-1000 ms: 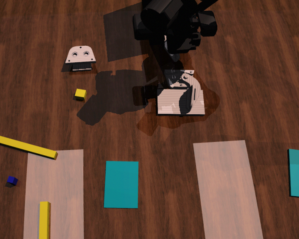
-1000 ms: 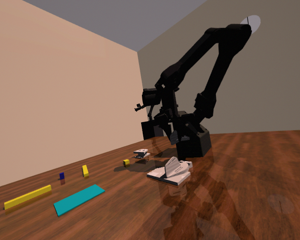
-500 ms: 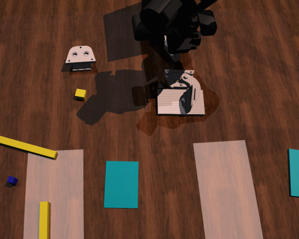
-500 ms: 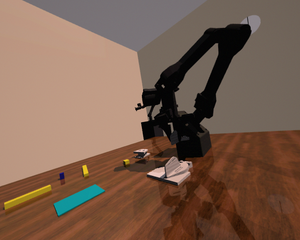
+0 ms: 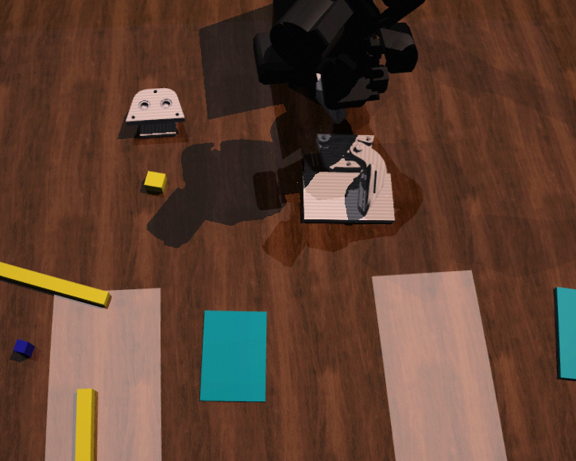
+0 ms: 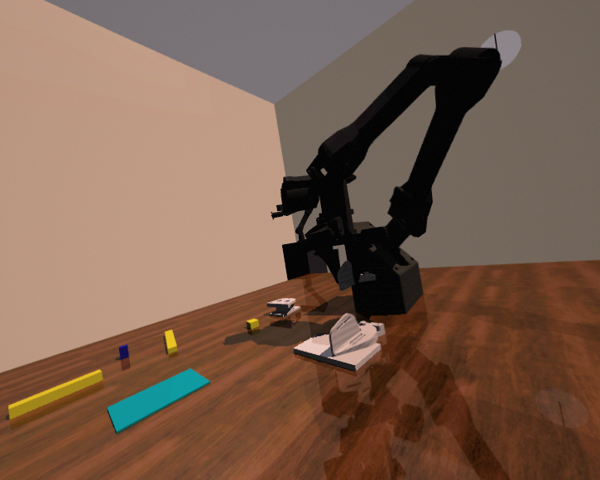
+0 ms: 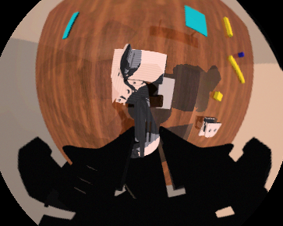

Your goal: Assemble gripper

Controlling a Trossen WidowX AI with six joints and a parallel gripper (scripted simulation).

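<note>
The gripper base is white, with a wide front plate and a narrower pin part behind. One white jaw is on its right side in the top view, finger toward the front. My gripper is shut on the second jaw and holds it in the air behind and above the base. The housing plate rests on a dark block at the back left. The pin under the held jaw is hidden in shadow.
A yellow cube is in front of the housing plate. Farther forward are two yellow bars, a blue cube and a teal sheet. A teal bar is far right.
</note>
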